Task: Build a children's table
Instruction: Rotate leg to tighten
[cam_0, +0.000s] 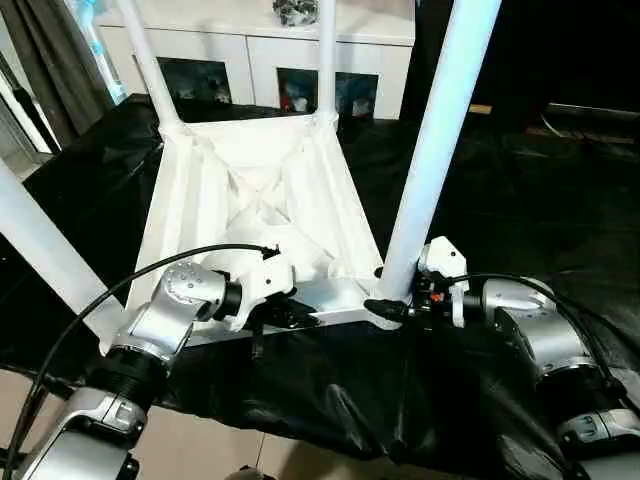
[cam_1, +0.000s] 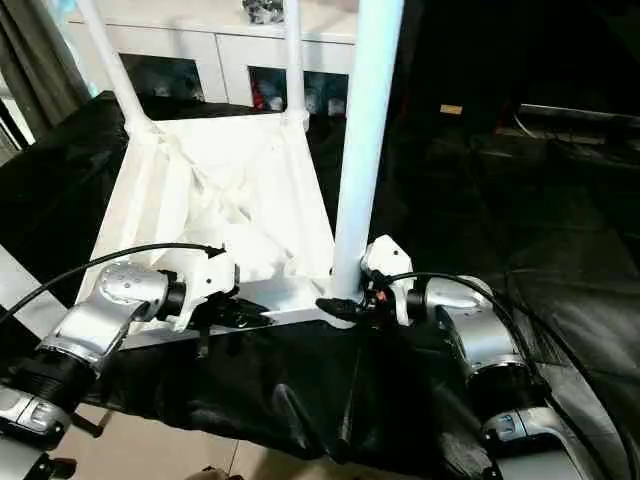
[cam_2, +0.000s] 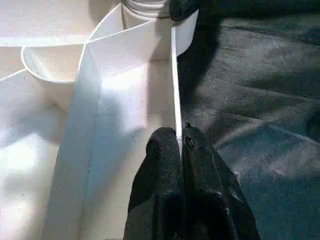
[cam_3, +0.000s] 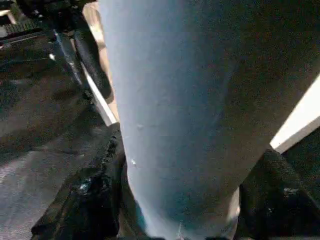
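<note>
White plastic makes the tabletop (cam_0: 255, 195), which lies upside down on a bench covered with black sheet (cam_0: 520, 210), its ribbed underside facing up. In the left eye view four white legs stand in its corner sockets: two far legs (cam_0: 150, 65) near a white glass-door cabinet (cam_0: 250, 50), one near leg (cam_0: 440, 140) at the right corner, and another (cam_0: 45, 255) at the left edge. The left gripper (cam_0: 285, 315) is at the near rim of the tabletop, and the right gripper (cam_0: 392, 308) is at the base of the near right leg.

In the left wrist view, the two black fingers (cam_2: 162, 190) are pressed together on the thin rim, pinching it.

In the right wrist view, the fingers (cam_3: 90, 200) stand spread on both sides of the leg (cam_3: 180, 110), close against it.
</note>
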